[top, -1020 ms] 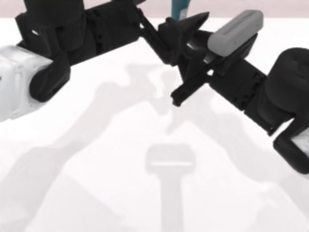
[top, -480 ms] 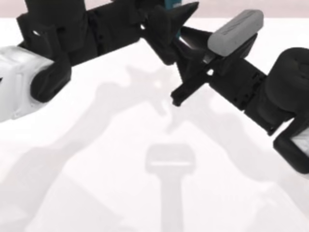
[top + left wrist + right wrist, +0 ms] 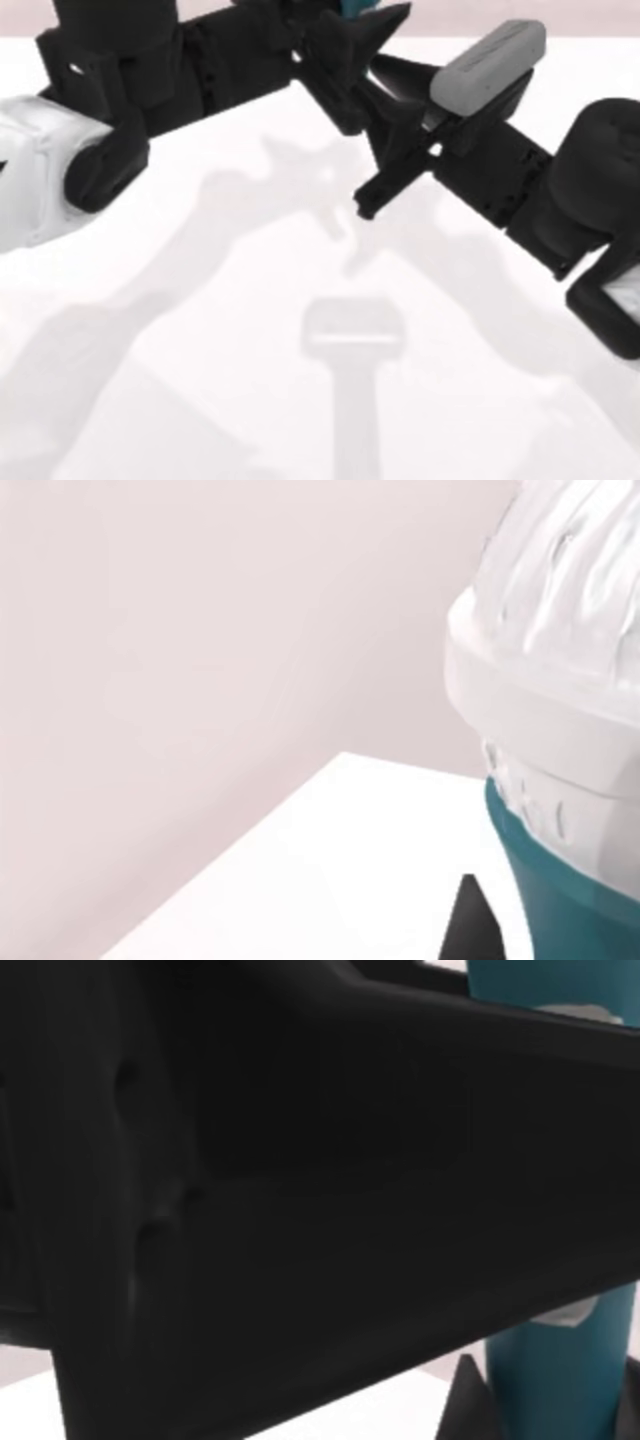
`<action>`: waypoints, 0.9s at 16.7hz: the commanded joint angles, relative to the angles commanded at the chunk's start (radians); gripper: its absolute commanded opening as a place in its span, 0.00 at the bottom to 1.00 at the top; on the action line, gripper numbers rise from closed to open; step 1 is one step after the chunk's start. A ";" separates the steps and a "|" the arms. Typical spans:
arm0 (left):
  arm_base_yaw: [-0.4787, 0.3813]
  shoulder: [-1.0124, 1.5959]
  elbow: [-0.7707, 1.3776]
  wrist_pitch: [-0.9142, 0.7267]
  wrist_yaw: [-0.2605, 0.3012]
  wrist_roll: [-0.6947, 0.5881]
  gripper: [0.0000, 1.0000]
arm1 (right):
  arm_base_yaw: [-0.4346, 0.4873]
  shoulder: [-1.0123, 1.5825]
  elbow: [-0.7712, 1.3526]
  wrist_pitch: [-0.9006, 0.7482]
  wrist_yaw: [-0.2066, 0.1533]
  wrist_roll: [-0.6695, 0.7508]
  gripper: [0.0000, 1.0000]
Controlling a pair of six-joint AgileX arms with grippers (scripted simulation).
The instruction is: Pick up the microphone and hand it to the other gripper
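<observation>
Microphone (image 3: 560, 730) is hanging clamped in our left end effector (image 3: 350, 40); right end effector (image 3: 385, 150) also has its fingers around the handle.

White table (image 3: 200, 400), matte and bare across its near half. Soft grey shadows (image 3: 350, 340) lie over it, one blocky shape at centre, long streaks fanning to the left and right. Pale pinkish wall (image 3: 200, 630) behind the table's far edge.

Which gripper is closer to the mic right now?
Neither. The left gripper sits right at the microphone at the far edge; the right gripper is at it too, fingers closed on the handle.
</observation>
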 joint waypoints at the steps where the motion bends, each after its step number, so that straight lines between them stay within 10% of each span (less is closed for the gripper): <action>1: 0.000 0.000 0.000 0.000 0.000 0.000 0.00 | 0.000 0.000 0.000 0.000 0.000 0.000 0.00; 15: 0.000 0.000 0.000 0.000 0.000 0.000 0.00 | 0.000 0.000 0.000 0.000 0.000 0.000 0.98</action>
